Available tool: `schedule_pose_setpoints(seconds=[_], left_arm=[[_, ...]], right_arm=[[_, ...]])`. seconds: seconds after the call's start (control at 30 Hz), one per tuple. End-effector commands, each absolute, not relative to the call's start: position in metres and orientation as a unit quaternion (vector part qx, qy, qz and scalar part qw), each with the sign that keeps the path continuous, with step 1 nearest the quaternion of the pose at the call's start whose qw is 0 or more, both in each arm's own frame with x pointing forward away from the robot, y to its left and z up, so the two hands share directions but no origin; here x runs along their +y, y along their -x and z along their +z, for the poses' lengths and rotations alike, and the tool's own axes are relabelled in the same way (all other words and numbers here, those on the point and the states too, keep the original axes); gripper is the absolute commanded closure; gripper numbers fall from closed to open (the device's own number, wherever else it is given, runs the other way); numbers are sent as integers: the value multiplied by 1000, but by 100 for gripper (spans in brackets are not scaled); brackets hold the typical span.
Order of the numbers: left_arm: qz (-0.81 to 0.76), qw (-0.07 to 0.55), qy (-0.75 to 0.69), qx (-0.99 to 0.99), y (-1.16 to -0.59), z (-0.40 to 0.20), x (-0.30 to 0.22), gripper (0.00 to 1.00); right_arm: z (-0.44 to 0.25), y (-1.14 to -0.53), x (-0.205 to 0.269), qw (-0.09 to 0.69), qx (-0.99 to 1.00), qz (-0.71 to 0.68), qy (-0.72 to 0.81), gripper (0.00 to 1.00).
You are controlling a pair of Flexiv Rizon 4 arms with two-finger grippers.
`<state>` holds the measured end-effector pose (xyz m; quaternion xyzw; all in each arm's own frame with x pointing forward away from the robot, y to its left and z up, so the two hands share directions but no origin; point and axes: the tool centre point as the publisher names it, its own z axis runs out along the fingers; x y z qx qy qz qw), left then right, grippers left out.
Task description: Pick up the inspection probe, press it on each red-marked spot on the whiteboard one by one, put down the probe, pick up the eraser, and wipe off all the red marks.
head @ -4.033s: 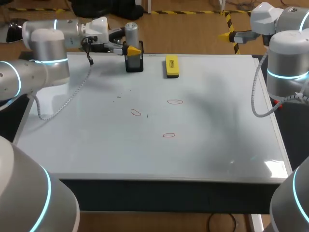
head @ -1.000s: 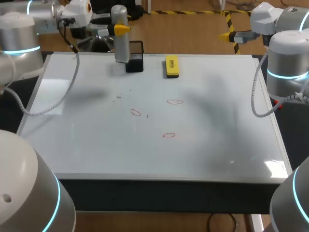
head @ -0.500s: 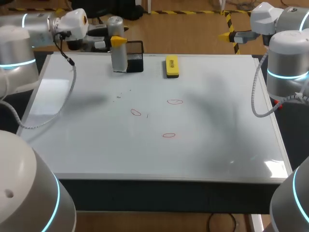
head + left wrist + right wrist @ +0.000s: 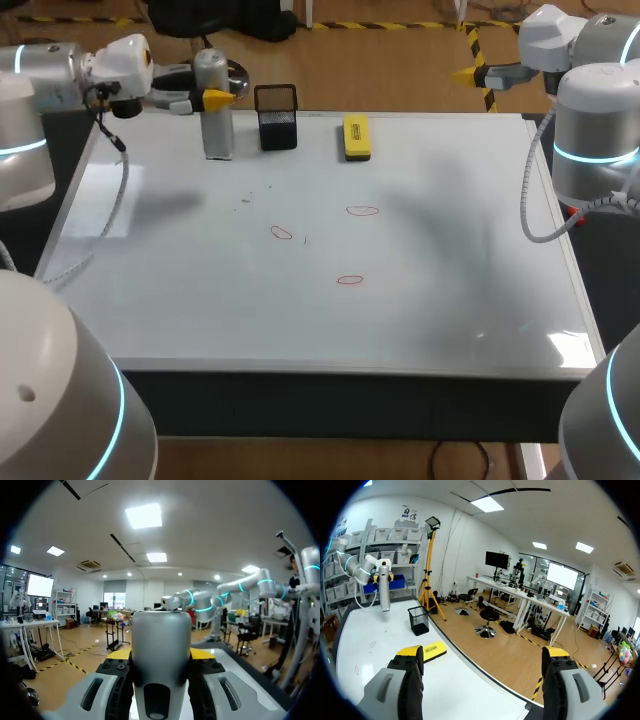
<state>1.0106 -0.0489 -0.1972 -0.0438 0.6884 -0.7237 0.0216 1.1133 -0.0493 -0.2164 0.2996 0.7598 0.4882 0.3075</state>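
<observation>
Above the whiteboard (image 4: 420, 300), left pincer (image 4: 218, 98) grips the upright probe (image 4: 216, 135).

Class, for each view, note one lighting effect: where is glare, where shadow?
Head view: glare on the whiteboard at its near right corner, broad soft shadows further back. Left wrist view: the probe darkens toward its base. Right wrist view: whiteboard evenly lit.

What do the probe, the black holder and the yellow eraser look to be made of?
The inspection probe looks like metal or metallic-painted plastic: a grey cylinder with a soft satin sheen. The holder seems black wire mesh: a fine grid shows on its walls. The eraser looks like matte yellow plastic or foam, flat in colour without glare; which, I cannot tell.
</observation>
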Motion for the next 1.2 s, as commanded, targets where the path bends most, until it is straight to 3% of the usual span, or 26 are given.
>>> schedule_pose_setpoints(seconds=[0.03,0.5,1.2], left_arm=[[-727,30,49,685,-1011,-201,-39,100],[-723,49,66,686,-1025,-222,-11,100],[-720,51,76,688,-1030,-220,-8,100]], right_arm=[[-216,-1114,-50,307,760,488,-299,0],[-216,-1114,-50,307,760,488,-299,0],[-216,-1114,-50,307,760,488,-299,0]])
